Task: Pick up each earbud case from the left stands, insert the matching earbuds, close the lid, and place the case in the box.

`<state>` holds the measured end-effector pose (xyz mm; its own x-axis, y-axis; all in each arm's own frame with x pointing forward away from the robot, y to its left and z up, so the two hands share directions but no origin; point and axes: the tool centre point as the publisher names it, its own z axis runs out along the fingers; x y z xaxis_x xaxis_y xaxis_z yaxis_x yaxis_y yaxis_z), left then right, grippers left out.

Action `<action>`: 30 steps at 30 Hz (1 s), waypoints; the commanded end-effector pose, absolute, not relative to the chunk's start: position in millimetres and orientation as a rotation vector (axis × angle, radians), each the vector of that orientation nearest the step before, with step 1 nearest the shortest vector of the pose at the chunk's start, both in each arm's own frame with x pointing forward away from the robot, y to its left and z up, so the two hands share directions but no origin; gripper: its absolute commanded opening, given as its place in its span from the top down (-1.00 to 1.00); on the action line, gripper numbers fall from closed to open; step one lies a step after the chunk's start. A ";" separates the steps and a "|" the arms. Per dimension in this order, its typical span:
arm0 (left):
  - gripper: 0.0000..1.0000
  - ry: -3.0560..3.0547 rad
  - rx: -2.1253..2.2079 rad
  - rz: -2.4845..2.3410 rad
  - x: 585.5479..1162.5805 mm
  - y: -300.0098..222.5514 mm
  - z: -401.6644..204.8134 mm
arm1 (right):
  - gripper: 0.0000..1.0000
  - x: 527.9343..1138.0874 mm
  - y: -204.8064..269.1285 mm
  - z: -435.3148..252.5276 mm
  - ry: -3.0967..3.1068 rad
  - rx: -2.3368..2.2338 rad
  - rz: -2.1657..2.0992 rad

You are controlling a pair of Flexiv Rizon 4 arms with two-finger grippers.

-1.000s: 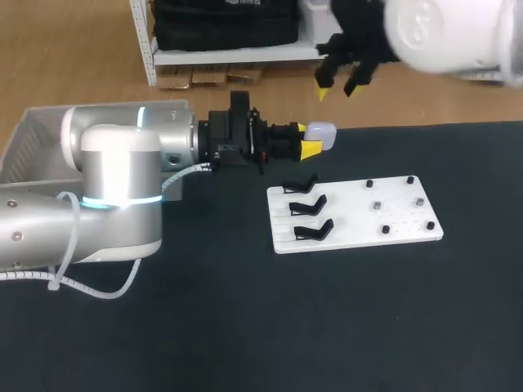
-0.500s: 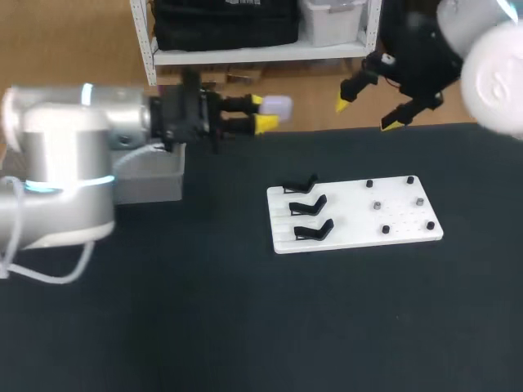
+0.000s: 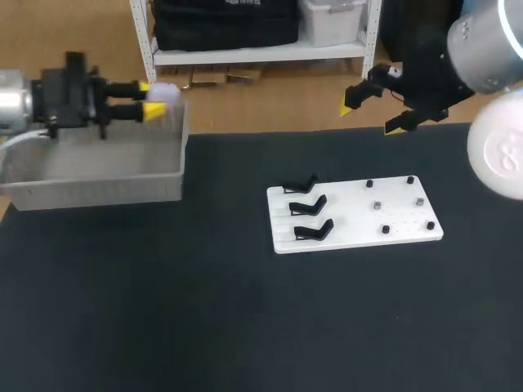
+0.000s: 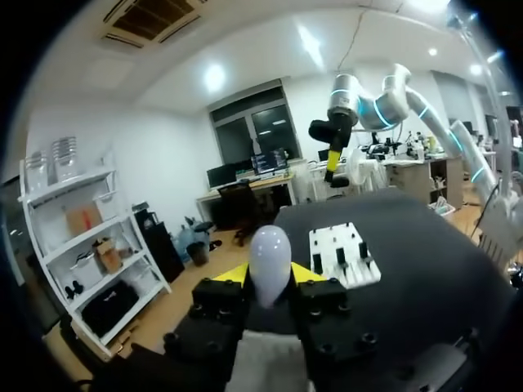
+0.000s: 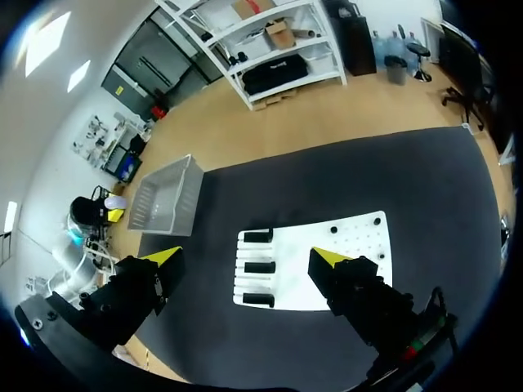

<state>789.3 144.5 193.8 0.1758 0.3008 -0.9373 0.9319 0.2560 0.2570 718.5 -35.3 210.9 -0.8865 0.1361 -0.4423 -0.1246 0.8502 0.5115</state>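
Note:
My left gripper [image 3: 152, 101] is shut on a closed white earbud case [image 3: 164, 92], held level in the air over the far right corner of the grey box [image 3: 98, 184]. In the left wrist view the rounded case [image 4: 270, 260] sticks up between the yellow tips of that gripper [image 4: 270, 276]. My right gripper [image 3: 372, 116] hangs wide open and empty above the table's far edge, beyond the white board [image 3: 404, 220]. Its three black stands [image 3: 309, 206] are bare. In the right wrist view the right gripper [image 5: 249, 258] looks down on the board [image 5: 359, 249].
Small dark pegs [image 3: 384, 229] dot the right half of the board. The grey box [image 5: 167, 204] sits at the table's far left corner. Black tabletop [image 3: 245, 327] spreads in front of the board and box.
My left arm has swung left with the case, from beside the board's far edge to over the box. My right gripper has opened wide and drifted right.

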 end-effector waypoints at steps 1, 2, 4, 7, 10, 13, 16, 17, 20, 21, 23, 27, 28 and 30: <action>1.00 1.346 1.257 -0.706 803.6 175.7 167.2 | -1.00 715.2 -34.8 210.6 2.518 0.028 0.733; 1.00 1.354 1.246 -0.702 806.9 179.8 160.2 | -1.00 715.2 -34.8 210.6 2.518 0.028 0.733; 1.00 1.382 1.228 -0.696 814.6 189.9 144.5 | -1.00 715.2 -34.8 210.6 2.518 0.028 0.733; 1.00 1.442 1.187 -0.704 823.7 197.5 125.2 | -1.00 715.2 -34.8 210.6 2.518 0.028 0.733; 1.00 1.541 1.167 -0.689 830.2 201.6 105.0 | -1.00 715.2 -34.8 210.6 2.518 0.028 0.733; 1.00 1.626 1.158 -0.675 831.1 203.4 89.9 | -1.00 715.2 -34.8 210.6 2.518 0.028 0.733; 0.85 1.699 1.179 -0.676 831.7 203.2 83.4 | -1.00 715.2 -34.8 210.6 2.518 0.028 0.733; 0.18 1.714 1.191 -0.676 831.9 203.2 82.1 | -1.00 715.2 -34.8 210.6 2.518 0.028 0.733; -1.00 1.721 1.183 -0.670 830.4 205.7 80.1 | -1.00 715.2 -34.8 210.6 2.518 0.028 0.733; -1.00 1.720 1.171 -0.666 828.5 207.9 82.4 | -1.00 715.2 -34.8 210.6 2.518 0.028 0.733; -1.00 1.718 1.176 -0.661 824.9 209.4 87.9 | -1.00 715.2 -34.8 210.6 2.518 0.028 0.733; -1.00 1.707 1.214 -0.649 810.5 204.4 104.0 | -1.00 715.2 -34.8 210.6 2.518 0.028 0.733; -1.00 1.705 1.215 -0.648 805.4 201.3 108.1 | -1.00 715.2 -34.8 210.6 2.518 0.028 0.733; -1.00 1.702 1.223 -0.648 792.3 191.3 116.4 | -1.00 715.2 -34.8 210.6 2.518 0.028 0.733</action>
<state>815.8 198.6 102.3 -0.0817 0.4283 -0.8999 0.9343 0.3472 0.0804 717.8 -35.0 210.2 -0.8706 0.1536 -0.4673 -0.1233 0.8515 0.5096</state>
